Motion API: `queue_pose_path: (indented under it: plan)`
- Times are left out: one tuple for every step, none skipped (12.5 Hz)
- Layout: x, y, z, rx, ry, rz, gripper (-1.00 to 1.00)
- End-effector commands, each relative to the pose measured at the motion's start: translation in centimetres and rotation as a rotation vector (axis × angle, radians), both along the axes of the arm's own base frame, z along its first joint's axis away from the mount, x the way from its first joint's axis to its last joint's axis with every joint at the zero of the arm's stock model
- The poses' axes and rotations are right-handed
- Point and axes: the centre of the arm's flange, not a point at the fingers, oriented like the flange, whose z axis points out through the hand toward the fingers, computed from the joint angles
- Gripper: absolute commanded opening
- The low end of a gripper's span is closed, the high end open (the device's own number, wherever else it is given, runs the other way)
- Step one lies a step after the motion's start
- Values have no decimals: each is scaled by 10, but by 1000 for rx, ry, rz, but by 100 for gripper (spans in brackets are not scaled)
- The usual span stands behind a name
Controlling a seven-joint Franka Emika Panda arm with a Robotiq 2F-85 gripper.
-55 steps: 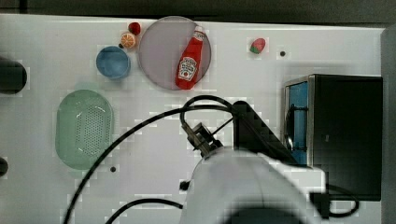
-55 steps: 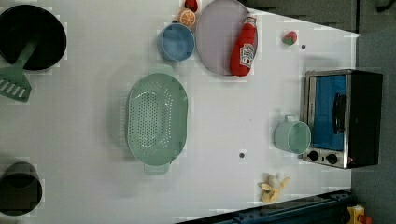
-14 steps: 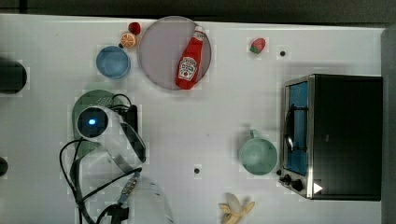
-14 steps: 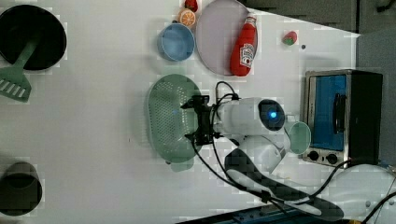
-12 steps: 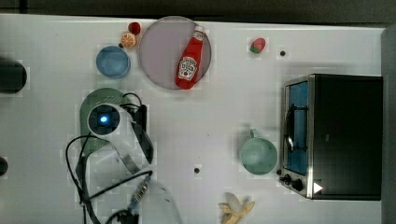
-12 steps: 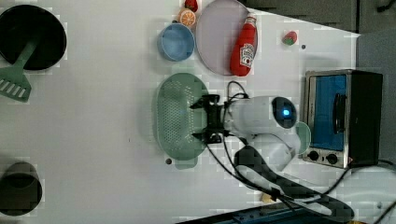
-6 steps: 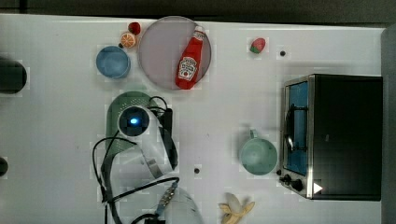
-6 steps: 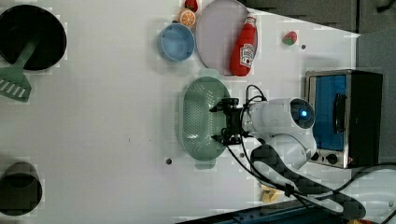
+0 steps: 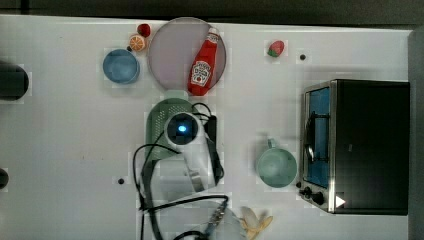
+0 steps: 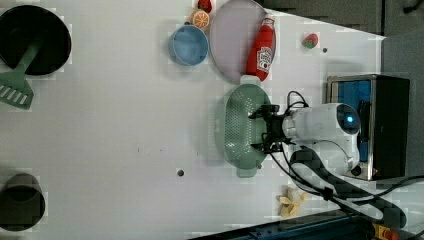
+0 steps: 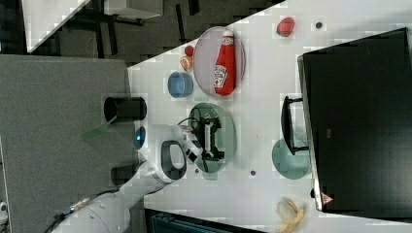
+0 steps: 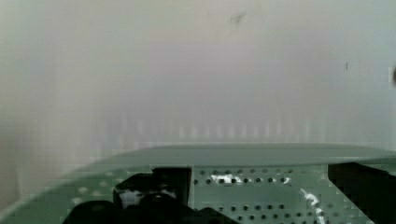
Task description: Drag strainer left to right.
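Down inside the strainer (image 10: 239,131) sits the gripper (image 10: 262,129), its two black fingers (image 11: 212,122) spread as wide as they go, tips dipped into the perforated bowl and clamped on nothing. From the wrist view, one dark finger (image 12: 154,191) and the other frame a stretch of the mint-green holed wall. The white arm (image 10: 325,130) reaches in over the strainer's edge, a blue light glowing on its wrist, black cables looping back behind it.

That strainer lies near the middle of the white table (image 9: 65,150), its tab handle just short of the lilac plate (image 9: 170,50) in the top view. On the plate rests a red ketchup bottle (image 9: 202,67). On the top view's left of the plate stands a small blue bowl (image 9: 120,66), with an orange slice (image 9: 136,42) and a small red fruit (image 9: 144,29) beside it. A strawberry (image 9: 275,48) lies apart on the top view's right.

Further to the top view's right, a green mug (image 9: 276,167) stands next to a black toaster oven (image 9: 360,145) with a blue-lit door. A banana (image 9: 255,222) lies near the table's edge. In the left view, a black bowl (image 10: 35,37) holding a green spatula (image 10: 15,85) and a dark cup (image 10: 21,202) occupy the far side. Around the table, the right view shows grey panels and dark floor.
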Motion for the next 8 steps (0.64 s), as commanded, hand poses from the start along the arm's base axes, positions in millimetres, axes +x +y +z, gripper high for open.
queue_pose_path:
  plan:
    - [17, -41, 9, 7, -35, 4, 100]
    - [18, -52, 8, 1, -36, -12, 100]
    - [18, -62, 8, -3, -39, -23, 100]
    - [19, -72, 8, -7, -44, -32, 100]
    - [19, -82, 8, -10, -52, -35, 100]
    - [19, -91, 9, -11, -56, -24, 100]
    - [19, -99, 8, -13, -54, 3, 100]
    - [18, -109, 8, -15, -52, 24, 100]
